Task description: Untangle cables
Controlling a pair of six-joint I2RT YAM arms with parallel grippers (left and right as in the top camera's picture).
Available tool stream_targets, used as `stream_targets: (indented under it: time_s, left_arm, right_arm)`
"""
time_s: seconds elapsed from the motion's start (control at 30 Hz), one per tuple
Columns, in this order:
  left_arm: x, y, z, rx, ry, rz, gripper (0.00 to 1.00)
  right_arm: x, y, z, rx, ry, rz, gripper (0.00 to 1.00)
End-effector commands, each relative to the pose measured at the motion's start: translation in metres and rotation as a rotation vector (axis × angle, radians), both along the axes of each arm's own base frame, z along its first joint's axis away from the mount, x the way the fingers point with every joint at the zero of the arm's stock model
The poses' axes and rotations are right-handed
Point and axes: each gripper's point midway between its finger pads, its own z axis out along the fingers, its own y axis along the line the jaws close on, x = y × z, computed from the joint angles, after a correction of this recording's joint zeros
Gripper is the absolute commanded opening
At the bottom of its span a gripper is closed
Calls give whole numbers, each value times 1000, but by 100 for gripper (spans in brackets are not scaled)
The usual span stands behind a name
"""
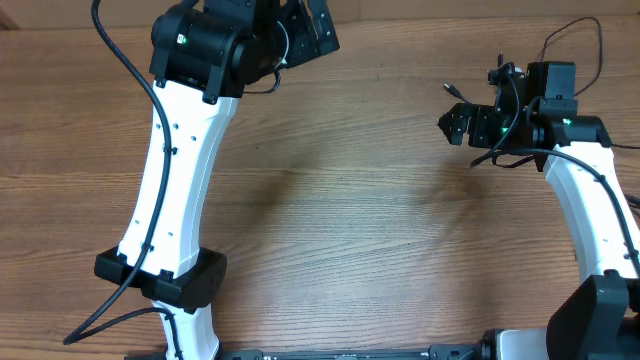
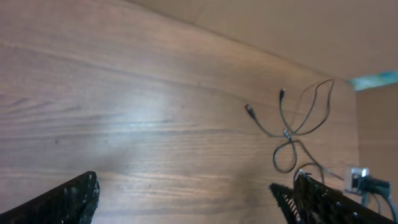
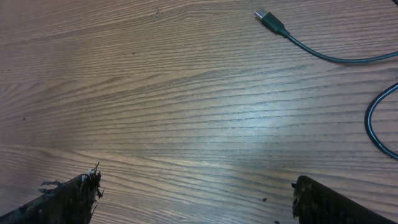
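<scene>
The cables lie as thin black cords looped together on the wooden table, far right in the left wrist view, with two plug ends pointing left. In the overhead view the cables show around my right arm, partly hidden by it. One strand with a silver-tipped plug runs along the top right of the right wrist view, beside a curved loop. My left gripper is open over bare wood near the middle of the table's far side. My right gripper is open too, empty, just left of the cables.
The wooden table fills the view. Thick black arm cables hang along the left arm. A small white and black connector sits at the right edge of the left wrist view. The table's far edge runs behind the cords.
</scene>
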Motion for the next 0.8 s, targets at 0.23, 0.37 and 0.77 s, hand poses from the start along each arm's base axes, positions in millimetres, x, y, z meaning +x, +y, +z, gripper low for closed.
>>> stream_targets:
  time_s: [0.23,0.37,0.77]
  left_arm:
    - [2,17,-11,103,9,47,100]
    - [4,21,-10,152,-12,75,99]
    - [25,-13,-1,185,-185,-97,100]
  right_arm:
    - [-1,2,0,3,-1,9,100]
    - [-1,2,-1,3,-1,8,100]
    - [-1,2,-1,3,-1,8,100]
